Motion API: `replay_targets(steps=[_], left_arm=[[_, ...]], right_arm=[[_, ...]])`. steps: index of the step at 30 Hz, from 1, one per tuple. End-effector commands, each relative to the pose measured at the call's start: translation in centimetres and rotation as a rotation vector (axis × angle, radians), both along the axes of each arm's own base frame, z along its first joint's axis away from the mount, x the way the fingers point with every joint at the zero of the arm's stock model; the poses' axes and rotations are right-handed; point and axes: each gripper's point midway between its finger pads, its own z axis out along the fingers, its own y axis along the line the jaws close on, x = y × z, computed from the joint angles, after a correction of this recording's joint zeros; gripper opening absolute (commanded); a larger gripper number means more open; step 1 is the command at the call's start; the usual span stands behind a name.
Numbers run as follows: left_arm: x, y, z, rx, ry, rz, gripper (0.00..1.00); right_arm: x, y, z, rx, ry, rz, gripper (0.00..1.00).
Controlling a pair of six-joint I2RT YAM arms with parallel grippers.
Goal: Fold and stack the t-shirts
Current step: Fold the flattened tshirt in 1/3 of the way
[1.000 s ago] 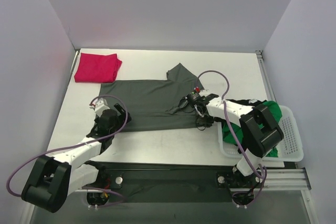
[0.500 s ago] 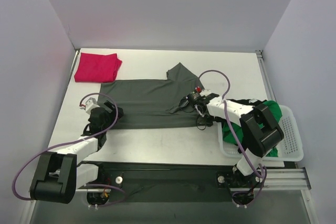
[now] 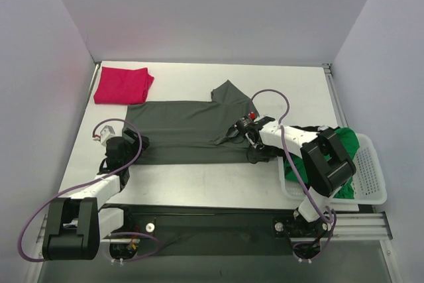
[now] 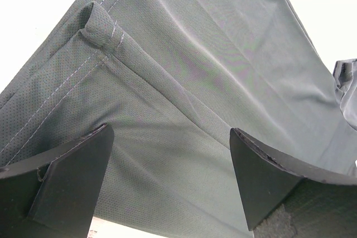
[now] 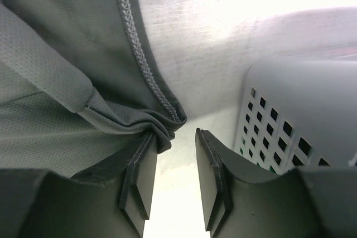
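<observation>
A dark grey-green t-shirt (image 3: 182,130) lies spread flat across the middle of the table. My left gripper (image 3: 132,145) is at its near left corner. In the left wrist view this gripper (image 4: 170,174) is open wide, with the shirt's cloth (image 4: 184,71) lying under the gap. My right gripper (image 3: 255,155) is at the shirt's near right corner, beside the basket. Its jaws (image 5: 174,137) stand a little apart with bare table between them, and the bunched hem (image 5: 159,126) rests against the left finger. A folded magenta-red t-shirt (image 3: 122,85) lies at the far left. A bright green t-shirt (image 3: 346,142) sits in the basket.
The white plastic basket (image 3: 368,180) stands at the near right, and its perforated wall (image 5: 290,115) is close beside my right fingers. Grey walls enclose the table on three sides. The arms' mounting rail (image 3: 218,220) runs along the near edge.
My left gripper has moved left and away from me to the shirt's near left corner, staying open. The right gripper closed at the hem, then parted again. The basket has shifted slightly.
</observation>
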Motion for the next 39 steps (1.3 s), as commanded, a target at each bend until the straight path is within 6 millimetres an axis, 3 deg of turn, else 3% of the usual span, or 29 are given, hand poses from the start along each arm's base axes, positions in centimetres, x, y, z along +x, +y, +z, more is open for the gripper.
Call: replay_targets(steps=[1,10,16,19,25,28,31,32,35,39], left_arm=[[-1.5,0.3,-2.0,0.017,0.083,-0.008,0.97],[-1.3,0.8,-1.4,0.002,0.063,0.002,0.97],[-1.0,1.0,1.3,0.043,0.003,0.003,0.97],[-0.8,-0.2,3.2,0.090,-0.033,-0.029,0.97],[-0.7,-5.2,5.7,0.144,-0.086,-0.125,0.97],[-0.3,-7.9,5.7,0.124,-0.103,-0.179,0.97],[0.3,-9.9,3.7,0.112,-0.065,-0.228,0.97],[0.8,-10.5,3.9,0.096,-0.083,-0.234,0.97],[1.0,-11.2,1.9,0.082,-0.029,-0.249,0.97],[0.6,-10.6,0.1,0.091,0.017,-0.236,0.97]], right_arm=[[-0.5,-1.7,1.2,-0.110,0.020,-0.008,0.35],[-0.7,-0.6,0.6,-0.038,0.036,-0.001,0.35],[-0.8,0.3,0.9,0.036,0.014,-0.008,0.36],[-0.9,0.2,1.3,0.052,-0.005,-0.017,0.36],[-1.3,0.4,1.7,0.094,-0.031,-0.017,0.39],[-1.4,0.3,1.7,0.097,-0.033,-0.021,0.38],[-1.5,0.4,1.6,0.108,-0.033,-0.015,0.38],[-1.6,0.4,1.7,0.115,-0.035,-0.015,0.38],[-1.7,0.3,1.7,0.117,-0.033,-0.017,0.38],[-1.7,0.1,1.6,0.114,-0.032,-0.019,0.38]])
